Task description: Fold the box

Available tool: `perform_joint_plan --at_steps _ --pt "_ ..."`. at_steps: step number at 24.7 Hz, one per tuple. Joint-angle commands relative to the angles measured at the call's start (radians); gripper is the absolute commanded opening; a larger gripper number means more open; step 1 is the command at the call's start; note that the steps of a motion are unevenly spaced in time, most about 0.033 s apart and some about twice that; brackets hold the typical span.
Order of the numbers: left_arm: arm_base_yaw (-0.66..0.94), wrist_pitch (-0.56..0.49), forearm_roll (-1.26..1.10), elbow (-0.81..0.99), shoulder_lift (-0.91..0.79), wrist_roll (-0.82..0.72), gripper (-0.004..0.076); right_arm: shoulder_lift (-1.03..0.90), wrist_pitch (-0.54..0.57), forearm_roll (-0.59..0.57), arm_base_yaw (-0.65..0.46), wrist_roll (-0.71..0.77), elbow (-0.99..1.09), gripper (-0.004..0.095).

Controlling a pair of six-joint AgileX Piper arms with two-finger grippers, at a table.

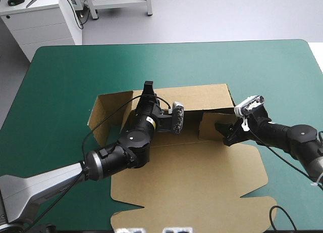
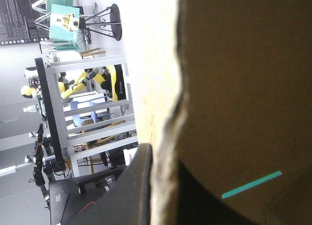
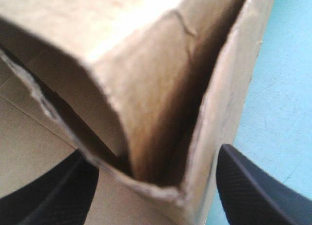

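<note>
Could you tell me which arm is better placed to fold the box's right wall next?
Right, probably: the right gripper, open, straddles the right wall of the box; the left gripper is clamped on the back wall.

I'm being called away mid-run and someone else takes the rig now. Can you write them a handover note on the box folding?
Left gripper: shut on the box, pinching the top edge of its raised far wall.
Right gripper: open, fingers either side of the right side flap, which is partly up.
Done: far wall and left wall stand; the big near panel lies flat on the table.
Left: likely raise and tuck the right side.
</note>
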Motion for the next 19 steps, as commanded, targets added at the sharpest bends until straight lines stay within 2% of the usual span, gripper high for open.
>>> perform_joint_plan --at_steps 1,6,9,10,14,19 --pt "-0.007 -0.057 -0.080 -0.014 0.005 0.000 -0.0007 -0.010 -0.008 0.063 0.004 -0.026 -0.027 0.0604" --pt "-0.007 -0.066 -0.081 -0.014 0.056 0.000 -0.0007 -0.010 0.048 0.073 0.004 -0.038 -0.027 0.0317" --pt "-0.007 -0.064 -0.070 -0.014 0.056 0.000 -0.0008 -0.010 0.043 0.073 0.004 -0.038 -0.027 0.0042" --pt "-0.007 -0.060 -0.068 -0.014 0.056 0.000 -0.0008 -0.010 0.033 0.073 0.004 -0.038 -0.027 -0.0020" --pt "-0.007 -0.060 -0.068 -0.014 0.056 0.000 -0.0008 -0.010 0.031 0.073 0.004 -0.038 -0.027 -0.0018" --pt "-0.007 -0.053 -0.068 -0.014 0.056 -0.002 -0.0008 -0.010 0.111 0.073 0.004 -0.094 -0.027 -0.0018"
